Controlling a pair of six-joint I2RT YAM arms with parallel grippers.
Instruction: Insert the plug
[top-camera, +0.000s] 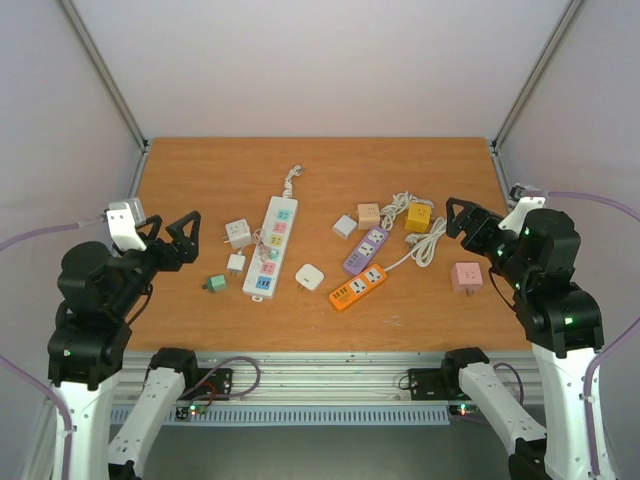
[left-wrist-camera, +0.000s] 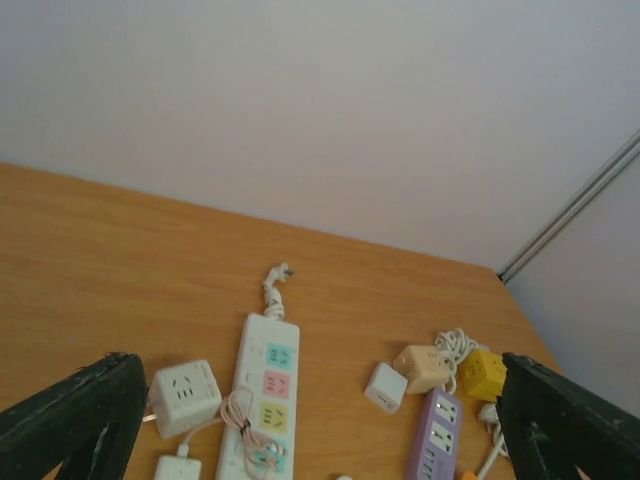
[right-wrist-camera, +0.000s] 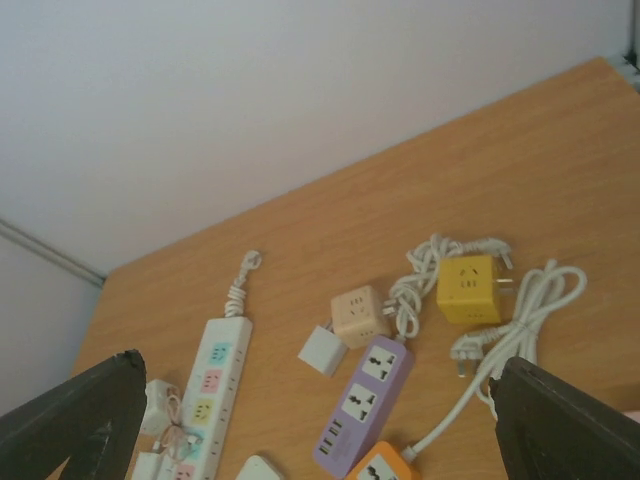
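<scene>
Strip (top-camera: 271, 246), white, lengthwise near-to-far; cord (top-camera: 291, 180) end far

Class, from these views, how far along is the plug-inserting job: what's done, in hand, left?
Done: nothing visible; the green plug lies loose near the white power strip. In hand: nothing; the left gripper and right gripper hang open and empty at either side. Left: everything, namely grasping a plug and pushing it into a socket.
</scene>
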